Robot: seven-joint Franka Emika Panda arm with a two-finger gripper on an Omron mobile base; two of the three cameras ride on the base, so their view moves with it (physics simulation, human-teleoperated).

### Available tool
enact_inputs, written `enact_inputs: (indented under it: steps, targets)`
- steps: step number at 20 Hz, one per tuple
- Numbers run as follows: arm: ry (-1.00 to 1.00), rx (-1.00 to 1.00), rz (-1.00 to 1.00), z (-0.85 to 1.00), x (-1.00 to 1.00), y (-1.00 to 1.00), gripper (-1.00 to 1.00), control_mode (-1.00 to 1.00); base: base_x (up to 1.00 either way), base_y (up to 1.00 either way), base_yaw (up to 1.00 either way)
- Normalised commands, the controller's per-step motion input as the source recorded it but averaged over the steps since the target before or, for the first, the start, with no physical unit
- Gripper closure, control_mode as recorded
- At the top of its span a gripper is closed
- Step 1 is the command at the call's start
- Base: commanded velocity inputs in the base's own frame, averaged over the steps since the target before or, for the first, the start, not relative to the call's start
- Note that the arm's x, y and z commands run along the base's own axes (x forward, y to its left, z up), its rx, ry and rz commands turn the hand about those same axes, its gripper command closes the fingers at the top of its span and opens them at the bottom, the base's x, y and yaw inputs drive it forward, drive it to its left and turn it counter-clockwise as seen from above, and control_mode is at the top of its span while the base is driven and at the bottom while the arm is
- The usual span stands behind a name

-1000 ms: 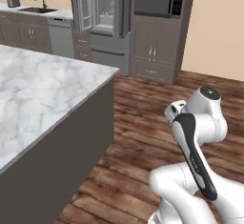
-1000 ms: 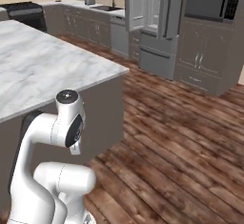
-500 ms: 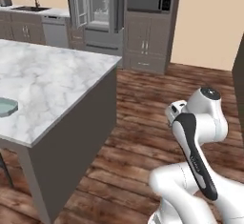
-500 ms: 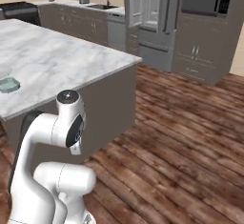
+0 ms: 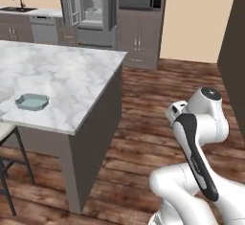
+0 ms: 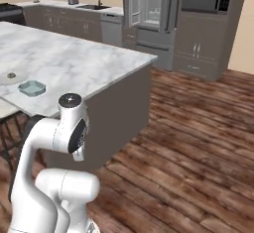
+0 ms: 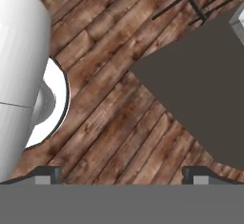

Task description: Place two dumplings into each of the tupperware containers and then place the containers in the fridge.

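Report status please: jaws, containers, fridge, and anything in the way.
Jaws open, empty, pointing at the wood floor. One tupperware container on the island counter, empty; plate beside it. Fridge doors open, far across the kitchen. Island stands between.

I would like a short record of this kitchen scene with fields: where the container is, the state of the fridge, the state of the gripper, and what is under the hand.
container: one pale-blue tupperware container on the marble island, near its front edge; looks empty
plate: a round white plate beside the container
fridge: fridge at the back wall, doors open, shelves visible
gripper: gripper open, holding nothing
under hand: wooden floor and the dark side of the island
dumplings: too small to tell
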Motion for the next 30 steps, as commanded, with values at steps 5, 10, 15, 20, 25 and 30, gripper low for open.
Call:
enact_inputs:
  steps: [5,10,15,20,25,30]
  targets:
    - [0.00,0.00,0.00,0.00,0.00,0.00,-1.00,1.00,-0.31,1.00,-0.22]
    - [0.00,0.00,0.00,0.00,0.00,0.00,-1.00,1.00,-0.71,1.00,-0.14]
    - [0.00,0.00,0.00,0.00,0.00,0.00,-1.00,1.00,-0.44,1.00,-0.14]
    - [0.00,0.00,0.00,0.00,0.00,0.00,-1.00,1.00,-0.03,1.00,-0.20]
    - [0.00,0.00,0.00,0.00,0.00,0.00,-1.00,1.00,-0.08,1.00,-0.23]
    - [0.00,0.00,0.00,0.00,0.00,0.00,-1.00,1.00,-0.16,0.98,-0.26]
